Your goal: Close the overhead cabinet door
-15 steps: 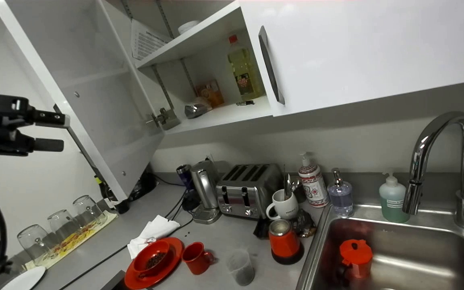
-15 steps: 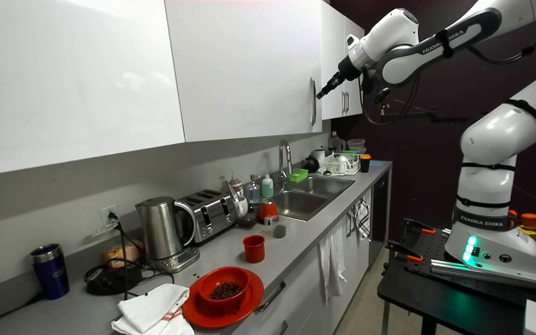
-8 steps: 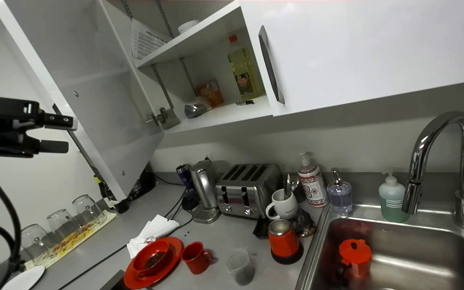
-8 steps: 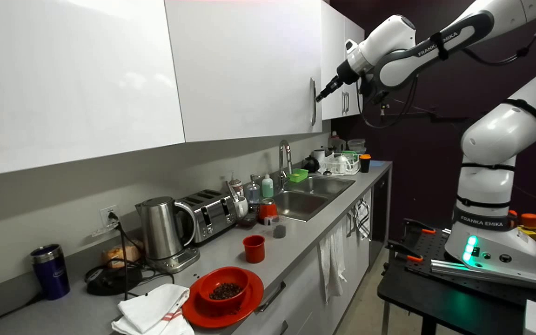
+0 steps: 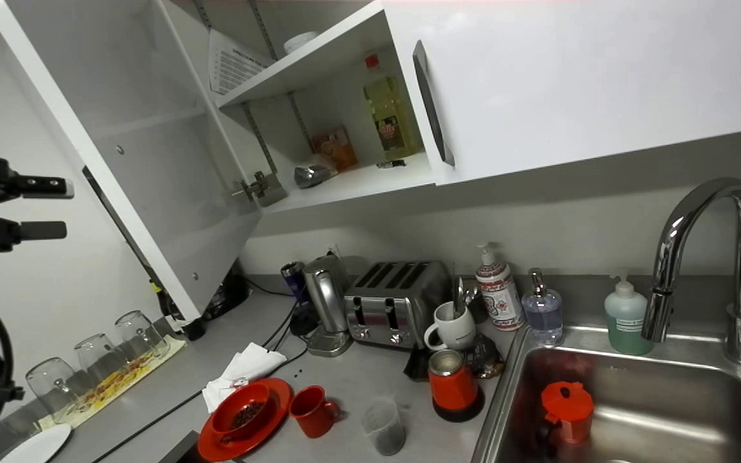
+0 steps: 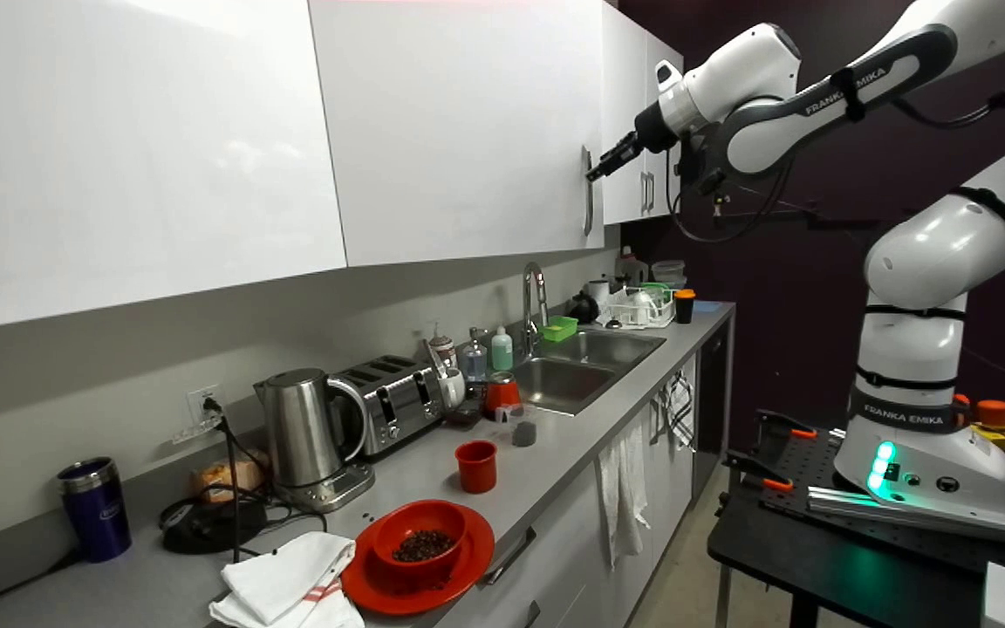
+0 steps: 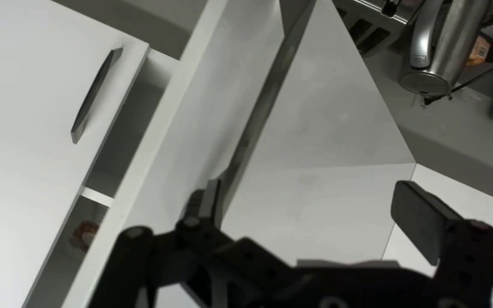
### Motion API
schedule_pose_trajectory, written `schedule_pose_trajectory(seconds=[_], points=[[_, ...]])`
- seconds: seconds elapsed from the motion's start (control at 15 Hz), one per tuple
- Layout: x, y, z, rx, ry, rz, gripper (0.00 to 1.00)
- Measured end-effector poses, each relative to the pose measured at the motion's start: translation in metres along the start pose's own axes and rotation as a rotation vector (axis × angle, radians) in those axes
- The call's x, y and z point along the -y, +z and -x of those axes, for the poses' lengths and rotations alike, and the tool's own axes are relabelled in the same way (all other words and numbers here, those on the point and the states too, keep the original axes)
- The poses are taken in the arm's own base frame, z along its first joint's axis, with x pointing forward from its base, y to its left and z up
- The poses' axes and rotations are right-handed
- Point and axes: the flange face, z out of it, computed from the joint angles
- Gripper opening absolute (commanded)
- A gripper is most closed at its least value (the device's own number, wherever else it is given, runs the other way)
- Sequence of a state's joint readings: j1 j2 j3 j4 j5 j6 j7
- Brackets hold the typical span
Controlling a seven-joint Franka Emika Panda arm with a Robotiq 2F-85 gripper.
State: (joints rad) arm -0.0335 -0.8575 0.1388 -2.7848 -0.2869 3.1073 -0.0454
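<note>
Overhead cabinet door (image 5: 145, 161): swung open, its inner face shown at the left in an exterior view.
Door handle (image 6: 589, 209): mounted on the outer face, near the free edge.
Gripper (image 5: 68, 209): held beside that outer face, near the handle; its fingers (image 7: 417, 218) are spread well apart, and whether the handle is touched cannot be told.
Cabinet (image 5: 319, 74): exposed, a yellow bottle (image 5: 388, 119) stood on its lower shelf (image 5: 361, 183).
Neighbouring door (image 5: 589, 77): closed, at the right.
Counter (image 6: 415, 475): a red bowl (image 6: 411, 569) set on a red plate (image 6: 478, 558), near side.

The white arm (image 6: 917, 270) has black straps (image 6: 848, 96), FRANKA EMIKA lettering (image 6: 902, 413), looping cables (image 5: 6, 372) and black jaws
</note>
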Motion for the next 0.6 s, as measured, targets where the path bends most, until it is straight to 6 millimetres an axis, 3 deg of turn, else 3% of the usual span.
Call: schedule_pose_trajectory(seconds=[0.33, 0.6], points=[[0.026, 0.004, -0.005, 0.004, -0.032, -0.008, 1.0], [0.027, 0.021, 0.0, 0.007, 0.02, 0.0, 1.0]])
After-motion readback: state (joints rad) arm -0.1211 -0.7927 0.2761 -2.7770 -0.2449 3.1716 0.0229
